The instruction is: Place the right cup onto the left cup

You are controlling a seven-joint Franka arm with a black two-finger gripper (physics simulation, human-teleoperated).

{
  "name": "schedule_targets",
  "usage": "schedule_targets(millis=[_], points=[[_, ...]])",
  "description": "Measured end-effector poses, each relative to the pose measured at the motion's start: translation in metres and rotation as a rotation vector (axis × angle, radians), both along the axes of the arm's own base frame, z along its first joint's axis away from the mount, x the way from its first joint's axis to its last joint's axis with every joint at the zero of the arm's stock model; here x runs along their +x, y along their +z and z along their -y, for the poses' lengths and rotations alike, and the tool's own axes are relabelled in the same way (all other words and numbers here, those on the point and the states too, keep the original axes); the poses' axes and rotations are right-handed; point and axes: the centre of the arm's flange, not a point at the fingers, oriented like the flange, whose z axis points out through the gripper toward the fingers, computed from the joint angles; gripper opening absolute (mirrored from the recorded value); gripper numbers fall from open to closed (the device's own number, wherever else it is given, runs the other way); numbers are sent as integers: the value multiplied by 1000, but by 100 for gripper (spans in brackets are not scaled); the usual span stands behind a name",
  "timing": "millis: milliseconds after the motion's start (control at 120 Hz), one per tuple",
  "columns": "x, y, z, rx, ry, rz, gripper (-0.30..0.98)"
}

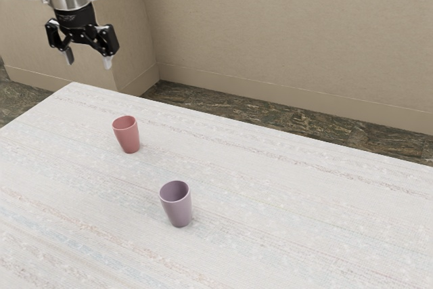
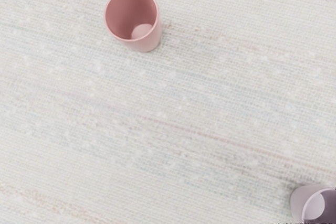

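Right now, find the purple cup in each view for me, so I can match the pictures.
Exterior view: the purple cup stands upright below the middle of the picture, slightly toward the exterior view's left.
Wrist view: the purple cup is in a corner, partly cut off by the picture's edge.
Shared landmark: the pink cup, upright and apart from the purple one.

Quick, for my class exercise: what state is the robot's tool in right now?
Tool: open, its two fingers standing apart with nothing held between them.
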Motion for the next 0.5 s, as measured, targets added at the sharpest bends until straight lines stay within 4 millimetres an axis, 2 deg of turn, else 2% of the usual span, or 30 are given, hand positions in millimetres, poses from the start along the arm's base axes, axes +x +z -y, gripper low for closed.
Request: schedule_targets(millis=[200,333,500], points=[[0,-10,6,-3,-34,-23,69],[-1,-37,10,-29,-50,-77,69],[-7,-88,14,-63,-62,-169,69]])
